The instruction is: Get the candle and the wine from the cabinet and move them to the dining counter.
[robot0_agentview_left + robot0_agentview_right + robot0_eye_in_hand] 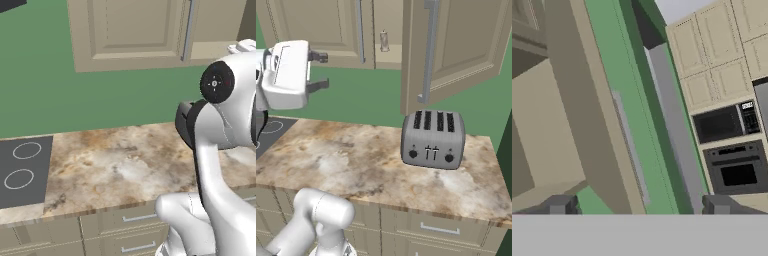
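The cabinet [331, 30] hangs above the worktop with its right door [456, 50] swung open and its left door shut. In the gap between the doors, the candle [384, 41] stands on the shelf as a small pale stub. My gripper [321, 71] hovers left of and below that opening, in front of the shut door, open with nothing between its fingers. In the hand view my gripper [637, 207] faces the open door's edge and its long grey handle [631, 145]. The wine and the dining counter are out of view.
A silver toaster [433, 140] sits on the marbled worktop [331, 160] under the open door. A dark cooktop [22, 170] lies at the worktop's left end. Drawer fronts [125, 230] run below. A microwave [724, 122] and an oven [737, 172] stand across the room.
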Tool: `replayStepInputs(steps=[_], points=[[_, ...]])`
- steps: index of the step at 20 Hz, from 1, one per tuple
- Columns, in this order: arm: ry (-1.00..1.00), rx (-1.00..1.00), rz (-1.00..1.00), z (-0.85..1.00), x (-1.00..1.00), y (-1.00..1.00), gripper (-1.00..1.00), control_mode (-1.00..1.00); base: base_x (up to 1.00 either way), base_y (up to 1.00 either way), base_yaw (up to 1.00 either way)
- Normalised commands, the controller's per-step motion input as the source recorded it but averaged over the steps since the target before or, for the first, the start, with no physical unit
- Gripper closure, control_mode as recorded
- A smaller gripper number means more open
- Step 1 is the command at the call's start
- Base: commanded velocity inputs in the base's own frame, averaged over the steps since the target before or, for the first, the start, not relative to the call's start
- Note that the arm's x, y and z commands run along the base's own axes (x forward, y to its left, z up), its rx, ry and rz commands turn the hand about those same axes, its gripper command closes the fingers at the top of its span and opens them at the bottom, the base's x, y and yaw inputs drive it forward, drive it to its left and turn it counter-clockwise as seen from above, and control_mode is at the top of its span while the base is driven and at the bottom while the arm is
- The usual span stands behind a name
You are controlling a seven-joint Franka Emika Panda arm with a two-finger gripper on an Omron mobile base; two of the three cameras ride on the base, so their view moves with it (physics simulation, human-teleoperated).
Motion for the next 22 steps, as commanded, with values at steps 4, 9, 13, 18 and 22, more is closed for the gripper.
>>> replayStepInputs(steps=[4, 9, 13, 18, 22], points=[[-0.19, 0.0, -0.08, 0.0, 0.09, -0.23, -1.0, -1.0, 0.0, 0.0, 0.0], [-0.01, 0.0, -0.08, 0.08, 0.41, 0.0, -1.0, -1.0, 0.0, 0.0, 0.0], [0.01, 0.0, -0.04, 0.26, 0.42, 0.0, -1.0, -1.0, 0.0, 0.0, 0.0], [0.04, 0.0, -0.04, 0.17, 0.32, 0.0, -1.0, -1.0, 0.0, 0.0, 0.0], [0.01, 0.0, -0.13, 0.0, 0.3, 0.0, -1.0, -1.0, 0.0, 0.0, 0.0]])
